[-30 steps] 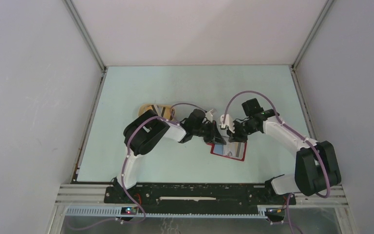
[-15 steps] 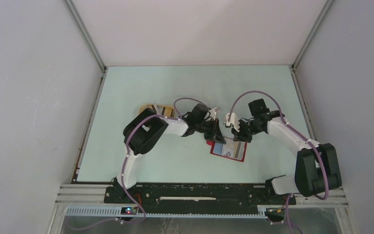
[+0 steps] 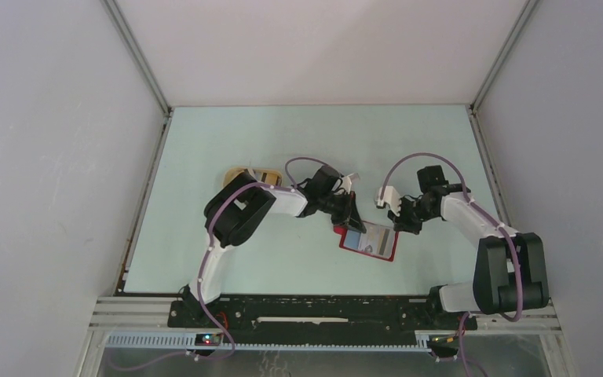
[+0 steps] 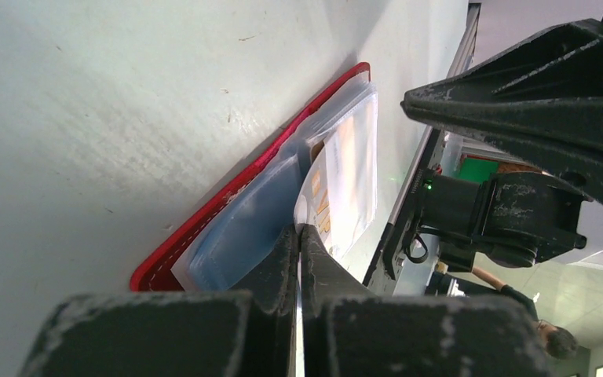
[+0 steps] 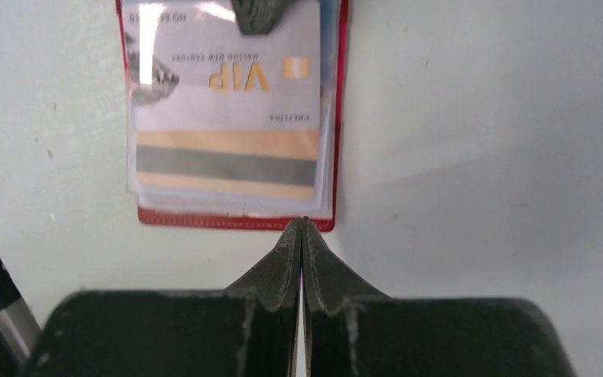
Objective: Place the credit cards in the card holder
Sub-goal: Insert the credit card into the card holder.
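Credit cards (image 5: 228,102) sat tucked inside the open card holder (image 3: 370,253); the left gripper (image 3: 352,218) and right gripper (image 3: 399,225), fingers pressed together, were at the VIP card's edge and the holder's right edge, respectively.

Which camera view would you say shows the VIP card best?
The right wrist view: the VIP card faces the lens, lettering legible, lying in the card holder. The left wrist view sees it steeply slanted; the top external view shows only a small pale patch.
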Robot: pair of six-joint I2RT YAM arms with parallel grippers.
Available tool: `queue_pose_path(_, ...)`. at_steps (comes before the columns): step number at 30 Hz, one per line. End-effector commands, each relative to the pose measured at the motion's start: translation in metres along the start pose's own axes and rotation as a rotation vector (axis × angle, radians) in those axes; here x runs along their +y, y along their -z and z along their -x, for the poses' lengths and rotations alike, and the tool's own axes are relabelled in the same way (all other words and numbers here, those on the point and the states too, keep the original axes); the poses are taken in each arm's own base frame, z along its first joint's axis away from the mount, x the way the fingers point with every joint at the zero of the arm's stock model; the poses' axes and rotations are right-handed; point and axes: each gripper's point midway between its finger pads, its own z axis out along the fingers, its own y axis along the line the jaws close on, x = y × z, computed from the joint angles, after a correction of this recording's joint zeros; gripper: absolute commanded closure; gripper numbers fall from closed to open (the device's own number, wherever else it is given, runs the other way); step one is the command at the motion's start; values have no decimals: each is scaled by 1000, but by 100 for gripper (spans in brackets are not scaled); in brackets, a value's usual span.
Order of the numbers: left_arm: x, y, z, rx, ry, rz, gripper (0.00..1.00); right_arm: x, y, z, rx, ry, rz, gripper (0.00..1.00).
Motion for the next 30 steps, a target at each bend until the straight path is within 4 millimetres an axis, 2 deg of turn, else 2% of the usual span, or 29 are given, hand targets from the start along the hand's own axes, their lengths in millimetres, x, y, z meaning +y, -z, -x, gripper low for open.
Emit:
queue_pose_path(1, 6, -7, -6, 27, -16, 24, 100, 16, 13, -11, -2, 71, 58, 94)
queue_pose_path(3, 6, -8, -5, 27, -16, 23, 100, 24, 12, -14, -2, 72, 97, 94)
queue_pose_path(15, -4, -15, -6, 27, -20, -1, 99, 24, -26, -23, 113, 51, 132, 95)
queue_pose_path(22, -12, -23, -11, 37, -11, -30, 99, 17, -30, -10, 107, 81, 85, 95)
queue_pose_path(30, -24, -32, -14, 35, 0, -75, 95, 17, -33, -9, 119, 81, 85, 95)
